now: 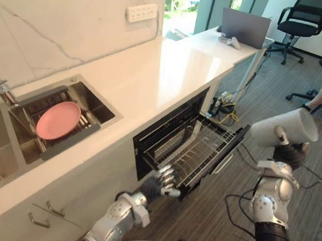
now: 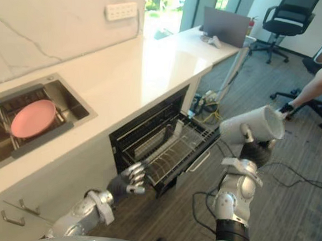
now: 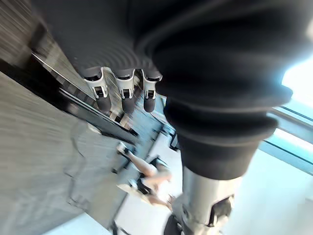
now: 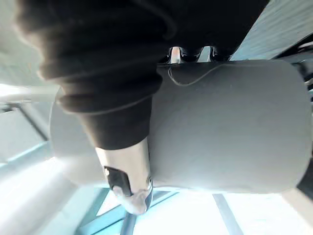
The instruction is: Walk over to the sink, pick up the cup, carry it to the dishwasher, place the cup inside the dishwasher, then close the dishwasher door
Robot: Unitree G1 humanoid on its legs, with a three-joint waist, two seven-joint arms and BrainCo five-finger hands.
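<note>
Right hand (image 1: 290, 154) grips the white cup (image 1: 301, 127) beside the dishwasher rack (image 1: 200, 149); left hand (image 1: 160, 184) hangs relaxed.

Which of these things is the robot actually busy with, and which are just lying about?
Job: cup in the right hand; open dishwasher, rack pulled out; left hand by the rack; sink.
Lying about: pink plate in the sink; laptop; office chair; wall sockets.

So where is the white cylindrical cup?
Left eye view: the cup is held in the right hand, on the right, beside the open dishwasher's wire rack.
</note>
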